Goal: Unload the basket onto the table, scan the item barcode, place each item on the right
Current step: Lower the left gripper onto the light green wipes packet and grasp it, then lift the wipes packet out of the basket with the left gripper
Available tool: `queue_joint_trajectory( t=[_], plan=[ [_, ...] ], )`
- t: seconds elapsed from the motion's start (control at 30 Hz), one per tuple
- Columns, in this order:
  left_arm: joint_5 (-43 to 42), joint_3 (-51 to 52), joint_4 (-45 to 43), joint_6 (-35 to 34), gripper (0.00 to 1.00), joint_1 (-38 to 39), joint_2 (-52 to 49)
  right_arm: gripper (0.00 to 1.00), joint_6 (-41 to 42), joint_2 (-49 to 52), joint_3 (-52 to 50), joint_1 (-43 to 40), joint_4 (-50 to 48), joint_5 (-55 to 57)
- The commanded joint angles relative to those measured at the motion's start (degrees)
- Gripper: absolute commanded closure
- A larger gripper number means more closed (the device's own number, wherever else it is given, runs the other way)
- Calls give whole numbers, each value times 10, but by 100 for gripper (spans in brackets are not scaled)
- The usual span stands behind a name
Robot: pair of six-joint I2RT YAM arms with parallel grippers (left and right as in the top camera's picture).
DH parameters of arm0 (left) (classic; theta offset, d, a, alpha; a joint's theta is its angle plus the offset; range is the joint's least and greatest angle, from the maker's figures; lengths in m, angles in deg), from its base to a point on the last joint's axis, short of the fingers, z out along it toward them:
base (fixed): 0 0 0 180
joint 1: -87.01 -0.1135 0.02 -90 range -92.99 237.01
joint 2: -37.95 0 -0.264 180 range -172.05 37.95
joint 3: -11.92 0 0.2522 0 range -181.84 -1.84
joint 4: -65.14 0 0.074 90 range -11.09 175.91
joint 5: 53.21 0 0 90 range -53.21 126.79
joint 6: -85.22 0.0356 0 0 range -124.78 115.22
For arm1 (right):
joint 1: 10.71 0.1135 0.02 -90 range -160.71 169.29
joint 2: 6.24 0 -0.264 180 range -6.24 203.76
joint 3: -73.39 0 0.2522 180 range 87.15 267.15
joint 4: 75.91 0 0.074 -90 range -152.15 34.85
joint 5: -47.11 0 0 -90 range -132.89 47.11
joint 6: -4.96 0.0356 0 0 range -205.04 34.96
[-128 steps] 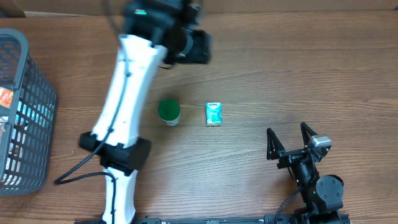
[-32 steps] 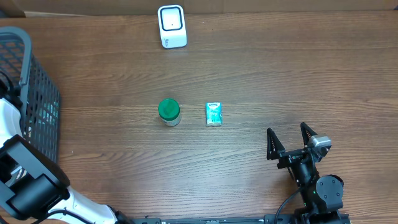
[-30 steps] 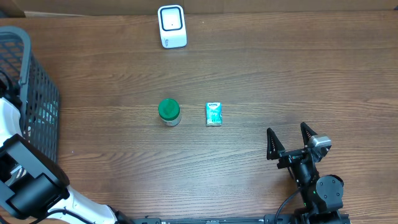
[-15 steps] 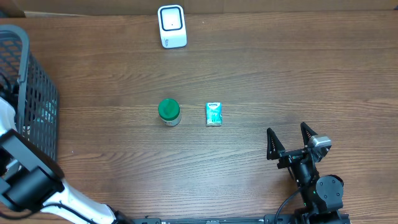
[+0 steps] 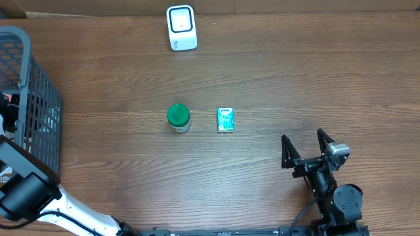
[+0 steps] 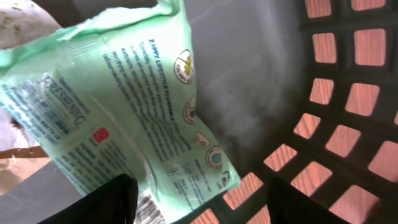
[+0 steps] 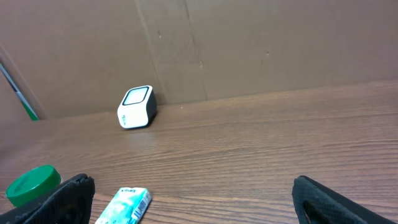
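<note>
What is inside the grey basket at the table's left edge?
A pale green printed packet lies in the basket beside its grid wall, the open left gripper over it. What lies under the packet is covered.

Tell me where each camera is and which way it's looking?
Overhead: above the table, looking straight down at scanner, green-lidded jar, teal packet, basket; left arm and right gripper show.
Left wrist: inside the basket, facing a green pouch; its dark fingers show.
Right wrist: low over the table, facing the back wall; its open fingers frame the view.
Shared: overhead and right wrist both see scanner, green-lidded jar and teal packet.
</note>
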Motion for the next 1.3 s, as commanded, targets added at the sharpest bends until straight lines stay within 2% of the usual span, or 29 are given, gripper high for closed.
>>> queue_joint_trajectory(
  t=[0.0,0.23,0.47,0.67,1.1,1.17,1.27],
  plan=[
    [28,9,3,13,29,-1,-8,0,-2,-6,-6,-2,-4,5],
    [26,-3,30,9,32,-5,-6,0,-2,-6,-6,-2,-4,5],
    [26,-9,51,-31,31,-13,27,0,-2,-6,-6,-2,-3,5],
    [133,0,66,-63,31,-12,34,0,-2,-6,-6,-2,-4,5],
    [125,139,-136,-62,31,-5,12,0,-2,-6,-6,-2,-4,5],
    [125,143,-143,-62,41,-5,12,0,-2,-6,-6,-2,-3,5],
    [125,143,-145,-60,72,-5,12,0,-2,-6,-6,-2,-4,5]
  ],
)
